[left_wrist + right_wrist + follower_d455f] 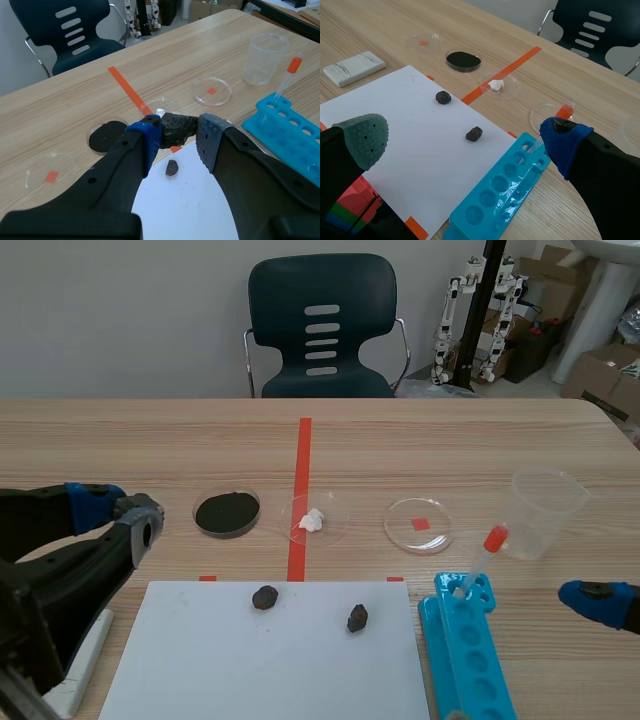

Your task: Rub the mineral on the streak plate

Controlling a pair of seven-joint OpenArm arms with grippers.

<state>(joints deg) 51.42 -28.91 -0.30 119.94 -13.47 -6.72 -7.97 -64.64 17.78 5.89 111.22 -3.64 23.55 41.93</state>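
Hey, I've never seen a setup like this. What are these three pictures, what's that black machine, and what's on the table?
It is a robot with two black arms at a wooden table. One picture looks out from between the arms; the other two come from a camera on each wrist. The left fingers grip a dark rock; the right fingers are open and empty. On the table lie a white sheet with two small rocks, dishes, a cup, a blue rack and a white tile.
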